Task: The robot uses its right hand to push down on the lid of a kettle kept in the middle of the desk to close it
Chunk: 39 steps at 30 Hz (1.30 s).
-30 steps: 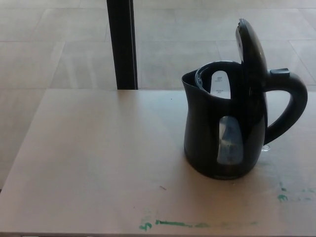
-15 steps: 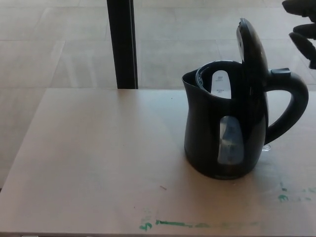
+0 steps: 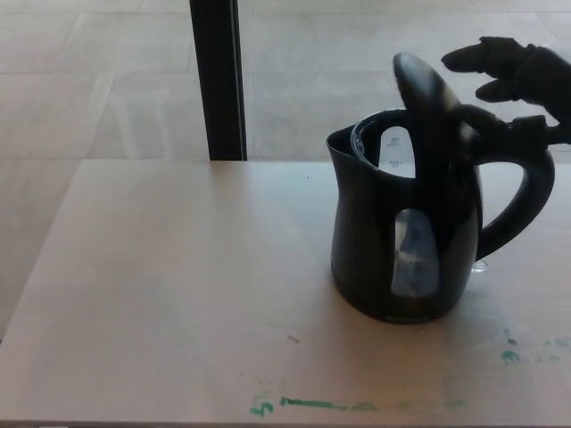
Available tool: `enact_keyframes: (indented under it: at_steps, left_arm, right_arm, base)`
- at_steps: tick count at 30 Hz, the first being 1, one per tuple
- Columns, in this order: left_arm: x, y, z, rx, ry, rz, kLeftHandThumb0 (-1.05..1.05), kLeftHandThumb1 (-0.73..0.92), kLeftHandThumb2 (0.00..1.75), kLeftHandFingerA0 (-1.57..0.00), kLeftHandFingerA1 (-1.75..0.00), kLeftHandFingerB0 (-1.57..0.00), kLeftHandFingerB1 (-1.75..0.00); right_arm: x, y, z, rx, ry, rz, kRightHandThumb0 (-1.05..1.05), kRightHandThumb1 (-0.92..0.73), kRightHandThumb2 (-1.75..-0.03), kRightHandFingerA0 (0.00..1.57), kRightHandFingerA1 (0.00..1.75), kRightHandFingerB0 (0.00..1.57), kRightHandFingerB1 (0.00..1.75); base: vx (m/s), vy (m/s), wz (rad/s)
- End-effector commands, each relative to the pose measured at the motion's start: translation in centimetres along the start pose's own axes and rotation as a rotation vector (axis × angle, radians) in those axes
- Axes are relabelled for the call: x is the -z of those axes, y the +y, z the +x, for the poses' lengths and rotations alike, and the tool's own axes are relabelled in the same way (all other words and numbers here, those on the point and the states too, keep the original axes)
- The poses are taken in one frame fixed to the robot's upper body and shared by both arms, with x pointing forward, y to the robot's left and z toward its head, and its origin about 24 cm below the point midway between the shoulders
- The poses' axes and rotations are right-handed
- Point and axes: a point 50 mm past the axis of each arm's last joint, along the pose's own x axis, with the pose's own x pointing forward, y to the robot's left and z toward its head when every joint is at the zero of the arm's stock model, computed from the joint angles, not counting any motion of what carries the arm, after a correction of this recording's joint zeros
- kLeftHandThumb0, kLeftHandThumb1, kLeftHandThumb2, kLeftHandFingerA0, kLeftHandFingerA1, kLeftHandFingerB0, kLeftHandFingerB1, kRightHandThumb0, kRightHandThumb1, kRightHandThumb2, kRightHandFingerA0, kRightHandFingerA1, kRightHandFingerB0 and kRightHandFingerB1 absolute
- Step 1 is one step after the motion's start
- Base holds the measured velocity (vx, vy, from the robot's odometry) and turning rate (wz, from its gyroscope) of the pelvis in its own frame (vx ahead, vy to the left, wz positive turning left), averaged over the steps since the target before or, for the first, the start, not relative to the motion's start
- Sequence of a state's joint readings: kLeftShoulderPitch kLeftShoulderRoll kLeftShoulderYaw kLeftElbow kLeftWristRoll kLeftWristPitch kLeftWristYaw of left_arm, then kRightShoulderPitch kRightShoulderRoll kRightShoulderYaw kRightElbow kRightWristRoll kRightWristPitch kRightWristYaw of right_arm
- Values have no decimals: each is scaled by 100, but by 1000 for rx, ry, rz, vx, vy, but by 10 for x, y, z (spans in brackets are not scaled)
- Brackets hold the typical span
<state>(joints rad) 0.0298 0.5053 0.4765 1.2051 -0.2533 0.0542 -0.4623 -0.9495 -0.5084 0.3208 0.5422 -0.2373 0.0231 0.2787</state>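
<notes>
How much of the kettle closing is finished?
Done: the right hand has reached the black kettle on the desk and sits right behind its lid. In hand: the lid is tipped forward over the opening, partway down, with the fingers spread above it. Left: the lid is not shut yet, a gap still shows over the rim, so it needs pushing flat.

My desk (image 3: 169, 294) is pale wood, with green paint smears (image 3: 312, 405) along its near edge. Beyond its far edge, a black post (image 3: 217, 78) rises from the beige tiled floor (image 3: 98, 80).
</notes>
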Motion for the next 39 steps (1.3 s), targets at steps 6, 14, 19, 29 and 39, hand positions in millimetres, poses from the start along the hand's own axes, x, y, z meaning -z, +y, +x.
enact_keyframes:
  at_steps: [6,14,19,29,39]
  left_arm:
    - [-3,6,-2,-19,8,16,-69,72,62,-44,-46,-31,-35]
    - [-9,7,-3,-16,-1,28,-70,71,62,-45,-49,-30,-35]
    - [-10,8,-3,-22,3,53,-72,72,61,-47,-46,-31,-34]
    - [-11,7,-3,-13,-5,24,-69,70,61,-48,-50,-32,-35]
    - [-15,5,-1,-10,-4,82,-71,73,62,-47,-47,-29,-34]
  right_arm:
    - [-26,9,14,-68,-94,-263,-78,-68,-104,25,52,18,43]
    - [-31,10,17,-105,-116,-349,-78,-86,-67,30,44,23,31]
    - [-21,23,13,-195,-60,-381,-80,-85,-66,24,44,22,34]
    - [-10,54,3,-274,-71,-409,-78,-85,-67,27,42,23,30]
    - [-17,99,4,-410,-22,-499,-86,-82,-65,18,42,19,33]
  base:
    - [0,0,0]
    - [0,0,0]
    - [0,0,0]
    - [0,0,0]
    - [0,0,0]
